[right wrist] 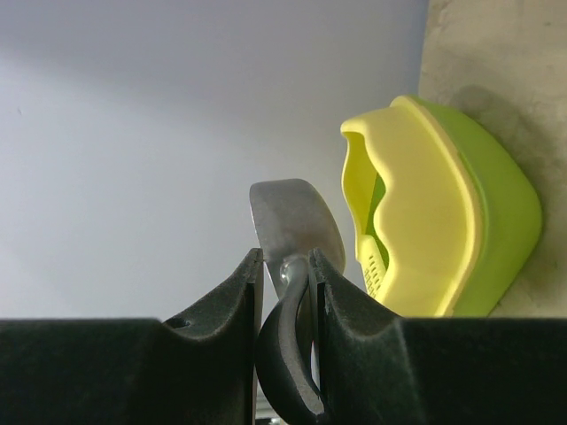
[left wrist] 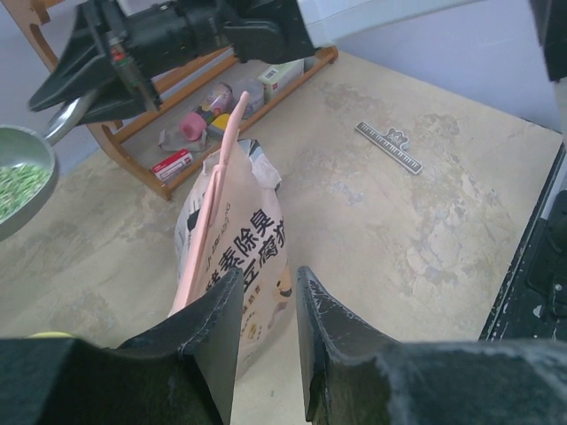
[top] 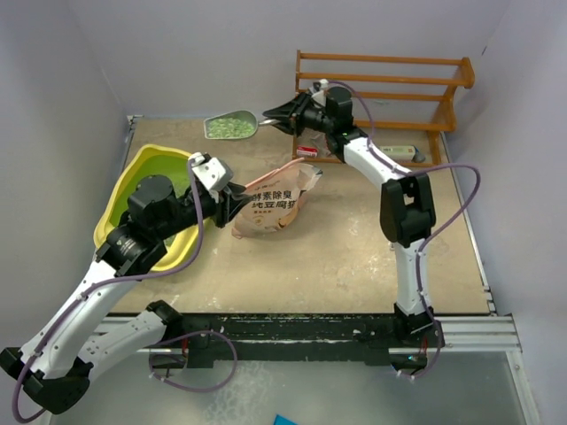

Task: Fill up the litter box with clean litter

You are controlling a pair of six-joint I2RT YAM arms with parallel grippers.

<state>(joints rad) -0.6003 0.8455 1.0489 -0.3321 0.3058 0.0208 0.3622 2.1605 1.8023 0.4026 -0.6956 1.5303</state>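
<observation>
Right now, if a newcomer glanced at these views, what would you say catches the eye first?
Probably the silver scoop, carrying pale green litter, held up by the right arm's fingers toward the back, near the wooden rack. Next comes the bright yellow litter box at the left. Between them is the peach-pink bag, with the left arm's fingers part open by the end nearest the litter box.

The left arm (top: 151, 212) lies over the near right of the box (top: 124, 186); the bag (top: 270, 205) stands just right of it. The scoop (top: 230, 127) hangs past the box's far right rim. A rack (top: 390, 84) fills the far right. The table (top: 354, 257) right of the bag is open.
</observation>
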